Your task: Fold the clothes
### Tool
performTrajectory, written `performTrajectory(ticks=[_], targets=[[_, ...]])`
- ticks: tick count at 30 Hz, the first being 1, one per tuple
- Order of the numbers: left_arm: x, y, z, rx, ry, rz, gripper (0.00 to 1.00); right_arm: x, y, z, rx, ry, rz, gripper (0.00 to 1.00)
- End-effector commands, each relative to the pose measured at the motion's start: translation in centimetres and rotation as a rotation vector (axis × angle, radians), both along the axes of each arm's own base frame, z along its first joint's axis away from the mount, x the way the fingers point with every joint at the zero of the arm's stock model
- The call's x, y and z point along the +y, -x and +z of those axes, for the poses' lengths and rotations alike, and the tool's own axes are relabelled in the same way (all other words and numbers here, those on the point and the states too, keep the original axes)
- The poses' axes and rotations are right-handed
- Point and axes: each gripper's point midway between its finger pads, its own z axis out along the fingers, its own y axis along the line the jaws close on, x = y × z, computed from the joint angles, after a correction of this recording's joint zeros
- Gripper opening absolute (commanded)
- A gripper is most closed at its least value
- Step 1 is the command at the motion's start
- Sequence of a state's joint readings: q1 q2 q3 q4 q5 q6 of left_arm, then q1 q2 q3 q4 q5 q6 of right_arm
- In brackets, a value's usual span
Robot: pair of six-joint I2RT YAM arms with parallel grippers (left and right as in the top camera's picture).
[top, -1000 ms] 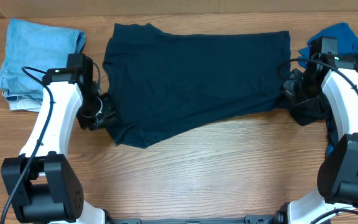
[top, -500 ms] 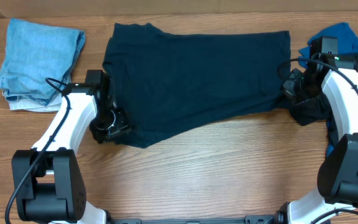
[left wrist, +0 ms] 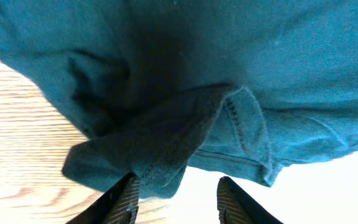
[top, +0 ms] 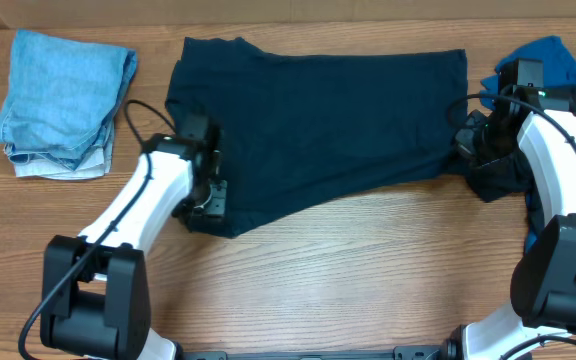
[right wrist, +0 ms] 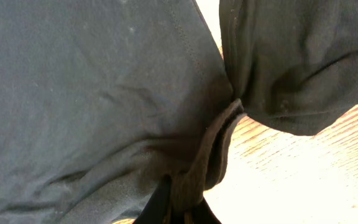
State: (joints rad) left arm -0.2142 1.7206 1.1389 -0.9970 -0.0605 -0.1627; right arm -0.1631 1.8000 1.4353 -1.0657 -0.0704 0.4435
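Shirt, soft navy cloth, bunched stitched hem

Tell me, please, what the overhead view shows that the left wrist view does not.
Only overhead: the folded pale blue pile, the bright blue garment and the right gripper at the right edge of the dark shirt. Only left wrist: the stitching on the shirt's bunched hem and the open fingers of the left gripper. Both: the shirt and the wooden table.
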Motion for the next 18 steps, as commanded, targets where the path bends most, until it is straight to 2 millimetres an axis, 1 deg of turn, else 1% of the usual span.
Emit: performTrajectory(ticks=[1,4,6,12,15,17,18], targets=[[2.13,-0.53,0.39,-0.049,-0.181,0.009,0.41,-0.33,-0.75,1.32,-0.042,0.025,0.005,0.04],[2.14,-0.52,0.39,-0.048,-0.182,0.008,0.4,-0.33,-0.75,1.32,-0.042,0.025,0.005,0.04],[2.13,-0.52,0.38,-0.048,-0.181,0.008,0.36,-0.33,-0.75,1.32,-0.042,0.025,0.005,0.04],[2.02,-0.48,0.16,-0.041,-0.184,-0.003,0.38,-0.33,-0.75,1.32,-0.042,0.025,0.004,0.04],[2.07,-0.52,0.13,-0.041,-0.187,-0.009,0.36,-0.33,-0.75,1.32,-0.042,0.025,0.005,0.04],[2.17,-0.68,0.13,-0.049,-0.194,-0.008,0.33,-0.33,-0.76,1.33,-0.043,0.025,0.005,0.04],[2.35,-0.65,0.05,-0.051,-0.204,-0.009,0.34,-0.33,-0.76,1.33,-0.043,0.025,0.004,0.04]])
